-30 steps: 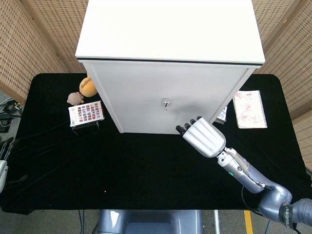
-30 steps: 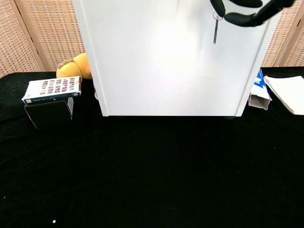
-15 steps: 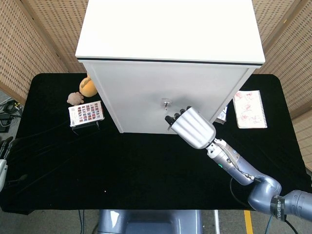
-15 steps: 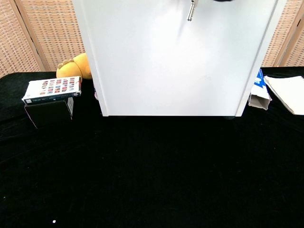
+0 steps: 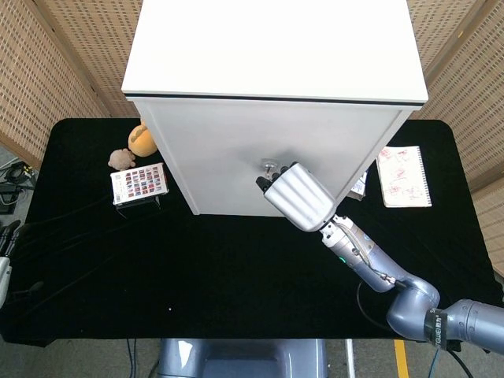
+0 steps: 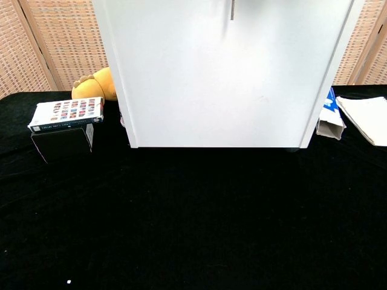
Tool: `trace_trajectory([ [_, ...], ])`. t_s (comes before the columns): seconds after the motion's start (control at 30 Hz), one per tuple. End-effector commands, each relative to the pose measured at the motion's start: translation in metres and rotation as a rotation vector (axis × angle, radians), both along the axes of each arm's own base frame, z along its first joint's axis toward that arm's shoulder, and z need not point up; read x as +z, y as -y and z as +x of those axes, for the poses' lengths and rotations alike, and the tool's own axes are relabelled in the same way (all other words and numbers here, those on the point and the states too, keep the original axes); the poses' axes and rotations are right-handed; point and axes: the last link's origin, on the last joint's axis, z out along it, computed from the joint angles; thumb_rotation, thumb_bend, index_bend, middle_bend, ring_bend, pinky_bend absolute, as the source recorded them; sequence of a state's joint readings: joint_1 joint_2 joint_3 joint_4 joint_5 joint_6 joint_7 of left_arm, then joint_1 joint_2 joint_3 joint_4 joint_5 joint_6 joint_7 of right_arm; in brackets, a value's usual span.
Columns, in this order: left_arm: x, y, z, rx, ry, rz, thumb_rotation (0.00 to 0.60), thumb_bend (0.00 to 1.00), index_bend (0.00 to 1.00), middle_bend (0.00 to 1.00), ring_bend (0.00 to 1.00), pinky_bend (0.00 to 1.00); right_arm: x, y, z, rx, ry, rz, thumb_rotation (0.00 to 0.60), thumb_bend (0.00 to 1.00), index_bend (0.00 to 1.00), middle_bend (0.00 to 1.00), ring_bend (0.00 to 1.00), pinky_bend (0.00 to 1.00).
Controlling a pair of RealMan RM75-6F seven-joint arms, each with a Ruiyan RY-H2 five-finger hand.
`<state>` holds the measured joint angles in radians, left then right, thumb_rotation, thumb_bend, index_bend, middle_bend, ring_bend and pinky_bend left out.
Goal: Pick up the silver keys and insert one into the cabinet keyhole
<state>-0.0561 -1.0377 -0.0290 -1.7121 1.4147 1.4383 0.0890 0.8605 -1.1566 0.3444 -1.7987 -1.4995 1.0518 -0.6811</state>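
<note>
The white cabinet stands at the back of the black table; its silver keyhole is in the middle of the front panel. My right hand hovers right in front of the panel, its dark fingertips just below and beside the keyhole. It holds the silver keys; one key hangs down at the top edge of the chest view, where the hand itself is out of frame. Only a sliver of my left hand shows at the table's left edge, so its fingers cannot be read.
Left of the cabinet lie an orange plush toy, a small brown toy and a box with coloured squares on a black stand. To the right are a blue-and-white carton and a notebook.
My right hand has moved left and up along the cabinet front to the keyhole. The hanging key has shifted left and risen in the chest view, and the hand has left that view.
</note>
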Motion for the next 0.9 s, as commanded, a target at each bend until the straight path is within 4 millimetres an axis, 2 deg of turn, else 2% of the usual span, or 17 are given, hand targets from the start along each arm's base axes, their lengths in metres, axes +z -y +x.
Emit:
trace_trajectory([
  [0.03,0.0,0.0,0.0,0.001,0.001,0.001,0.6,0.0,0.0,0.0,0.0,0.0,-0.003,0.001,0.001,-0.003,-0.001,0.004,0.6,0.61,0.63,0.9,0.88,1.0],
  [0.9,0.0,0.0,0.0,0.001,-0.002,0.001,0.6,0.0,0.0,0.0,0.0,0.0,-0.005,0.011,-0.004,-0.045,-0.015,-0.027,0.6,0.61,0.64,0.9,0.88,1.0],
])
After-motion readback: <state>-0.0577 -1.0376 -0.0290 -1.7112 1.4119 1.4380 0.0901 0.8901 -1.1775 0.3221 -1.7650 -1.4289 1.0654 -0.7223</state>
